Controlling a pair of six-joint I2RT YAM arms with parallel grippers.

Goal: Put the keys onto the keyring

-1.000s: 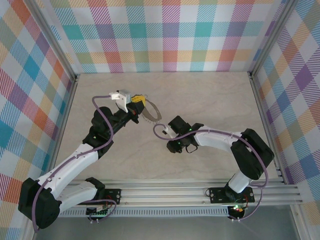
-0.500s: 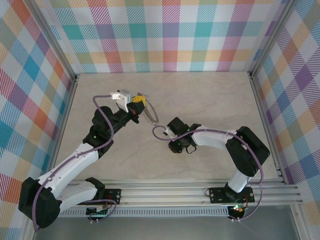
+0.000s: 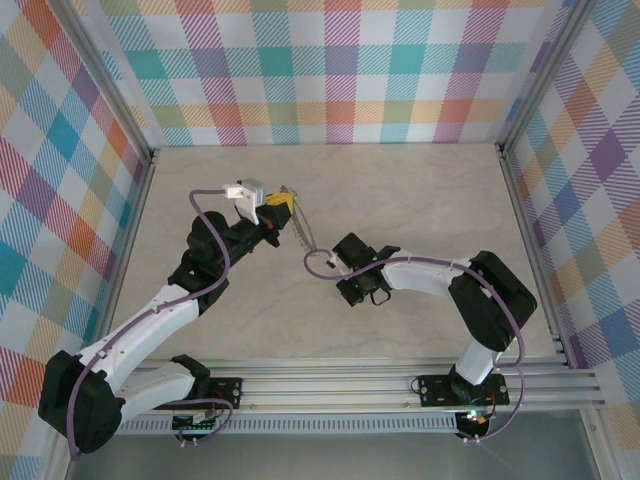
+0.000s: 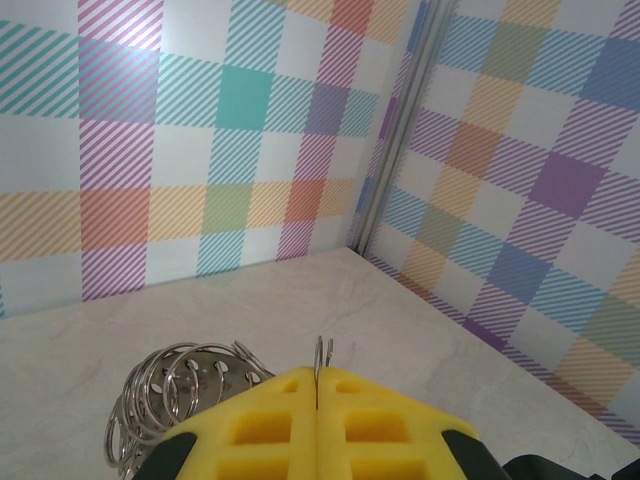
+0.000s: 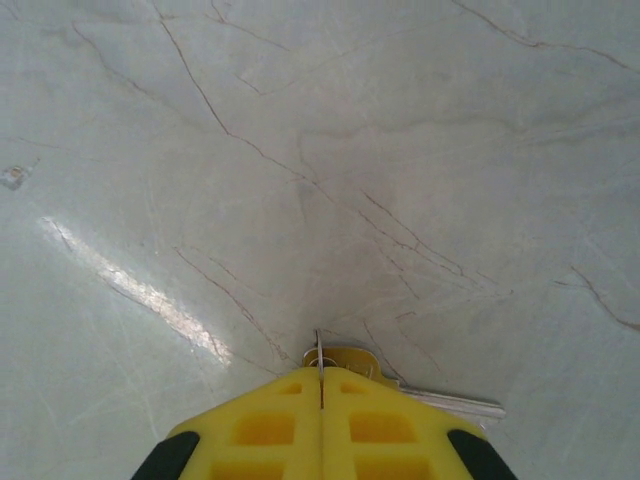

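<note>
Marbled tabletop [image 5: 300, 150]: left gripper [image 4: 318, 380] clamped on one keyring [image 4: 165, 375], right gripper [image 5: 320, 385] pinching one key [image 5: 450, 402] (silvery, lying flat).

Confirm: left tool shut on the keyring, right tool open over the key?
Not quite. The right tool is shut, pinching the loop of the key, as the right wrist view shows. The left tool is shut on the keyring.

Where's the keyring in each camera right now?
Top external: the keyring, thin arc left of centre, at the left end effector.
Left wrist: bottom, between yellow fingers; rings bunched left.
Right wrist: wire at bottom seam; cannot tell if it is.
Shared landmark: pale marbled table.
</note>
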